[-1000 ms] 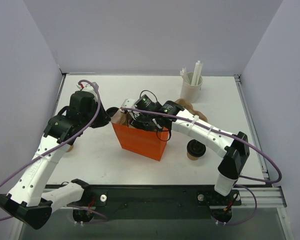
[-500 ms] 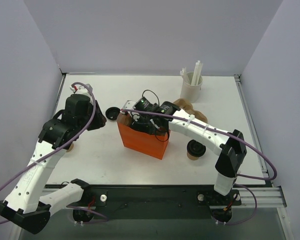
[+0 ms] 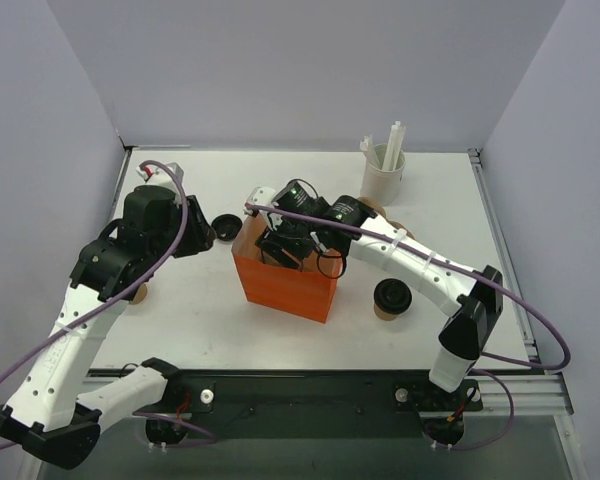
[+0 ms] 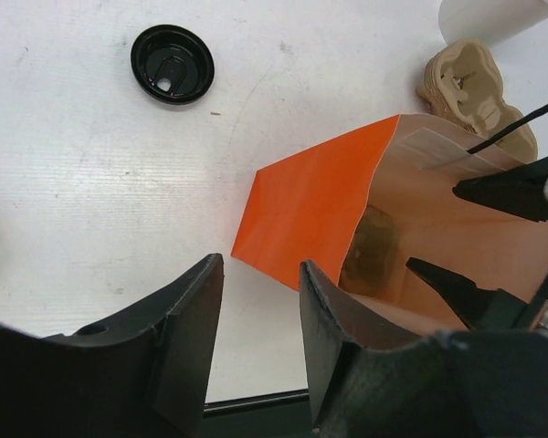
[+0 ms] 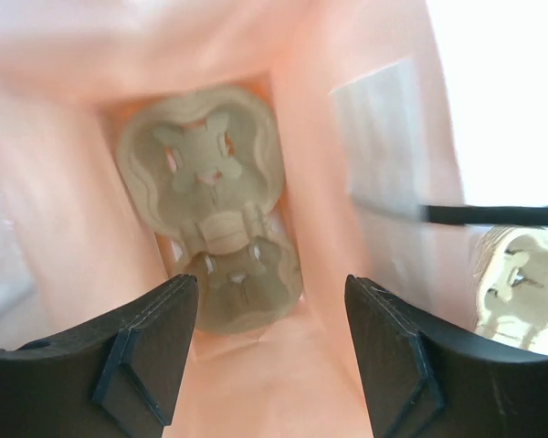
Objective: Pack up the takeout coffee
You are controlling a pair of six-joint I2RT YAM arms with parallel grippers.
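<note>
Takeout coffee [image 3: 391, 296] upright on white table [image 3: 200, 310], right of centre, just beside orange bag [image 3: 285, 285]. Grey walls around. Inside bag, pulp cup carrier [image 5: 205, 173]. Right gripper [image 5: 269, 347] spread wide, empty, at bag mouth; left gripper [image 4: 256, 338] parted, empty.

The right gripper [image 3: 282, 250] is half hidden inside the orange bag [image 3: 285, 288]; the pulp carrier [image 3: 377, 211] lies mostly behind its arm.

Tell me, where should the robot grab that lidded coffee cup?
Grip the coffee around its tan wall just below the black lid, coming in level from the near side. It stands upright, the lid overhangs and might pop off if squeezed, and the bag stands to its left.
</note>
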